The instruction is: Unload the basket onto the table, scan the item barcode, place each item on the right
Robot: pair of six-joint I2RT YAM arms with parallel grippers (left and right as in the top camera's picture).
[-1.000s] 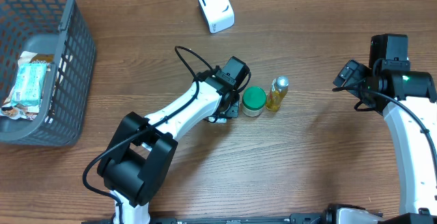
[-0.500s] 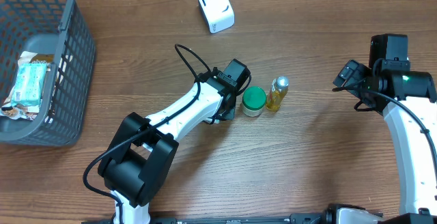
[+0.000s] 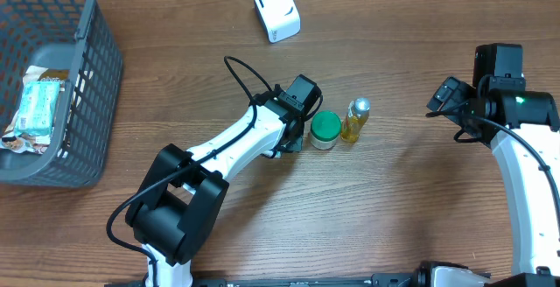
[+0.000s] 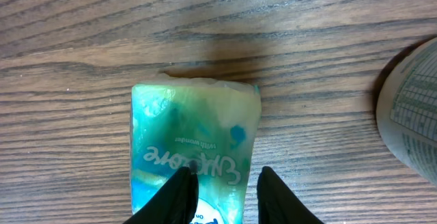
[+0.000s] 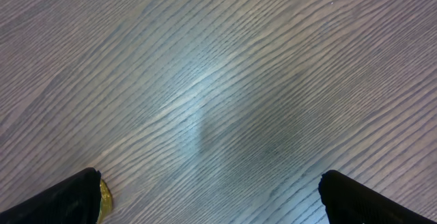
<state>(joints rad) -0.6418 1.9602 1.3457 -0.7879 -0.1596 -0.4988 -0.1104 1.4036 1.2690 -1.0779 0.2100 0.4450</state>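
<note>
Teal packet (image 4: 194,142) at left jaws: wrist view only.

Packet (image 4: 194,135) mottled teal-white; jar lid (image 3: 325,126) green; basket (image 3: 87,94) grey mesh.

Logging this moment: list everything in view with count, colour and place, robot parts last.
table: one, brown wood, under everything
basket: one, grey mesh, far left edge
packets: at least two, the top one pale green, inside the basket
scanner: one, white, top centre
jar: one, green lid, centre of the table
bottle: one, yellowish with a silvery cap, close on the jar's right
teal packet: one, teal and white, flat on the wood beside the jar; hidden under the arm in the overhead view
left gripper: one, black fingers, part open at the teal packet's near end
right gripper: one, black fingers, wide open over bare wood at the right
</note>
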